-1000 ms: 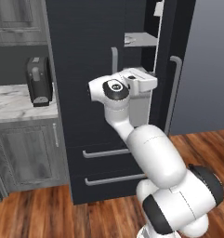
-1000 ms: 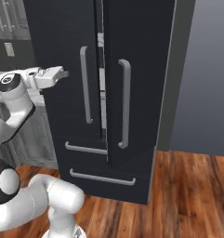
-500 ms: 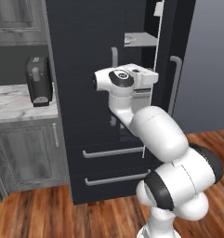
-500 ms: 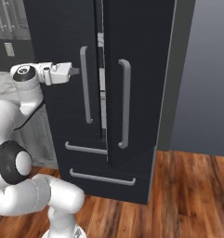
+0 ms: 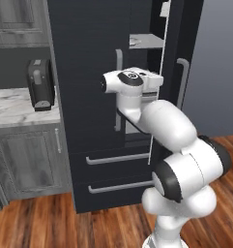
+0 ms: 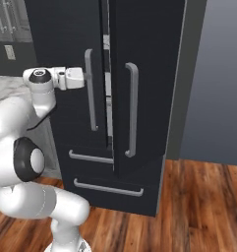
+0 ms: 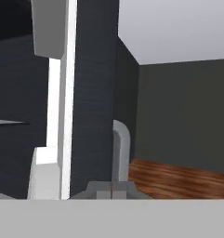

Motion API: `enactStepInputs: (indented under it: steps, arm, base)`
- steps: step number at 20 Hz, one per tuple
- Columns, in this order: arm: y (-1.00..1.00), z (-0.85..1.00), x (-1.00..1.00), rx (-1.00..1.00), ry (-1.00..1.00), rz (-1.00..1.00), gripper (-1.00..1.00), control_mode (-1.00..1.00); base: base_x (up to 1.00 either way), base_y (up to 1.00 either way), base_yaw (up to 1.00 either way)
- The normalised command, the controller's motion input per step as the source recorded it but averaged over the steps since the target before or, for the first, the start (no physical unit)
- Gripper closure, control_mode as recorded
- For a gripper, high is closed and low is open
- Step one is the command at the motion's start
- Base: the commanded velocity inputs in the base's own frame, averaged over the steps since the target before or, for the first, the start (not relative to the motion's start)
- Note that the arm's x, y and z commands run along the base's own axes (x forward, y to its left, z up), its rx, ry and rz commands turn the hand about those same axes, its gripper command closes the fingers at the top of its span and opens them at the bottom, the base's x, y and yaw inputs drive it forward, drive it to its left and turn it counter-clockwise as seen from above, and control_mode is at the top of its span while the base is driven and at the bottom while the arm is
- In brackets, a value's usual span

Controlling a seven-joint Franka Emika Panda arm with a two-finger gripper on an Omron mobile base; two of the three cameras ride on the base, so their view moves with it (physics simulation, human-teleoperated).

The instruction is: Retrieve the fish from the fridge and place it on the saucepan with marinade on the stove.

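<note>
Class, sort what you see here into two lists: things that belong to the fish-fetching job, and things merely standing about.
Belongs to the job:
- fridge, right door open
- gripper, in front of the fridge, pointing at the right door's edge

Just standing about:
- black appliance on the marble counter
- grey cabinet
- wood floor

A dark, boxy coffee machine stands upright on a white-and-grey marbled surface, close to its right end. Below sits a grey wood-grain cabinet with a slim vertical bar handle. Reddish-brown wooden plank flooring spreads across the room, meeting a plain blue-grey wall.
</note>
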Motion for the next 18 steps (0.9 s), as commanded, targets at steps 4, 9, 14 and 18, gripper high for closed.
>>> enactStepInputs:
  steps: [4,9,14,18]
  arm:
    - [-0.1,-0.02,0.48,0.01,0.0,0.03,1.0,-1.0]
    - [-0.03,0.0,0.47,0.0,0.0,0.01,1.0,-1.0]
    - [0.0,-0.03,0.46,0.0,0.0,0.0,1.0,-1.0]
    - [-0.05,-0.02,0.47,0.01,0.0,0.0,1.0,-1.0]
  base:
    - [0.0,0.0,0.0]
    - [0.0,0.0,0.0]
    - [0.0,0.0,0.0]
    - [0.0,0.0,0.0]
